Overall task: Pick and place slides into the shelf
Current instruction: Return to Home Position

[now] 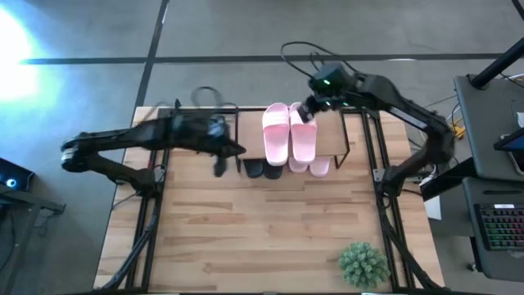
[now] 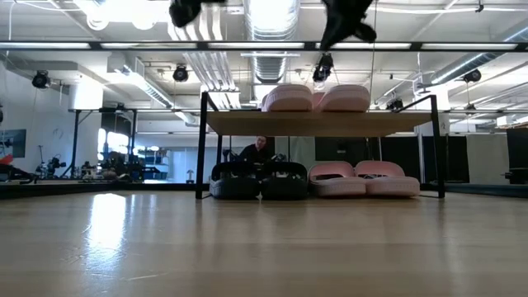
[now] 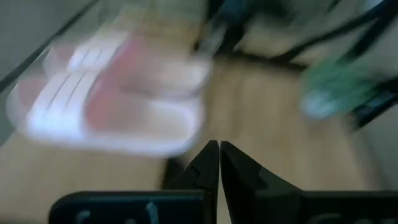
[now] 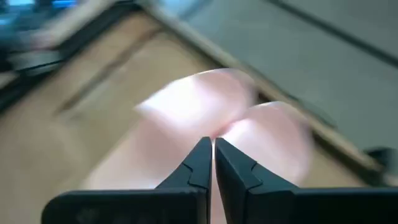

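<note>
The shelf (image 1: 334, 138) stands at the table's far middle. Two pink slides (image 1: 276, 133) (image 1: 303, 139) lie side by side on its top board (image 2: 247, 124). Under the board, on the table, stand two black slides (image 2: 235, 183) (image 2: 285, 183) at the left and two more pink slides (image 2: 337, 180) (image 2: 386, 180) at the right. My left gripper (image 1: 239, 150) hangs shut just left of the shelf, above its level. My right gripper (image 1: 307, 109) is shut above the far ends of the top pink slides (image 4: 199, 106), clear of them.
A small spiky green plant (image 1: 363, 264) stands near the table's front right corner. The bare wooden tabletop (image 1: 262, 229) stretches in front of the shelf. A person (image 2: 257, 151) shows in the room behind the shelf.
</note>
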You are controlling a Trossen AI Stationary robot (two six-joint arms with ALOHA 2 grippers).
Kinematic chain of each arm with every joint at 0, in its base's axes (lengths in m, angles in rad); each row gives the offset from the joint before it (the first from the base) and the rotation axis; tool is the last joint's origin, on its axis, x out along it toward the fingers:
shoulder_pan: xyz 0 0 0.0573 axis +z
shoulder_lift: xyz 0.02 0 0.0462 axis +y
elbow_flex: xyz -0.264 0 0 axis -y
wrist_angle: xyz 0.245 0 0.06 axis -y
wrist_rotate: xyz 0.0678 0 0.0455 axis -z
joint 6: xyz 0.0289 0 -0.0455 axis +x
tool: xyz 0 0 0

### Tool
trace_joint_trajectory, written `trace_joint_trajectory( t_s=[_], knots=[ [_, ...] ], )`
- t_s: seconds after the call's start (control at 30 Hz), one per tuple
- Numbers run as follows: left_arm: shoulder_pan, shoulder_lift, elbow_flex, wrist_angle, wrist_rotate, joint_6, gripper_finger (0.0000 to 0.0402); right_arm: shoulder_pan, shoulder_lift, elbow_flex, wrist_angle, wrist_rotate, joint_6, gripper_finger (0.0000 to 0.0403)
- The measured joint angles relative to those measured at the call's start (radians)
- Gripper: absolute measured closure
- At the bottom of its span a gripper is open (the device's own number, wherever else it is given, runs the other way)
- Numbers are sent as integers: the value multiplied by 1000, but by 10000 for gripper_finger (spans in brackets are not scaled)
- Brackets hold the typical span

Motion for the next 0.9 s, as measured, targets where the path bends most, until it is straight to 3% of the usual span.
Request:
trace_joint_trajectory(
  t_s=[0.1, 0.23, 0.47, 0.67, 0.9],
  knots=[
    [-32, -94, -59, 114, 22, -79, 400, 72, -105, -57, 12, -95, -6, 390],
    [-52, -222, -248, 242, 18, -212, 400, 191, -280, -226, 28, -102, 37, 390],
    [-86, -463, -595, 616, 2, -401, 400, 372, -609, -590, 200, -116, 237, 390],
    [-86, -657, -677, 508, -96, -420, 400, 379, -835, -698, 124, -117, 545, 390],
    [-86, -797, -712, 483, -51, -454, 400, 430, -1068, -855, 181, -67, 297, 390]
  ],
)
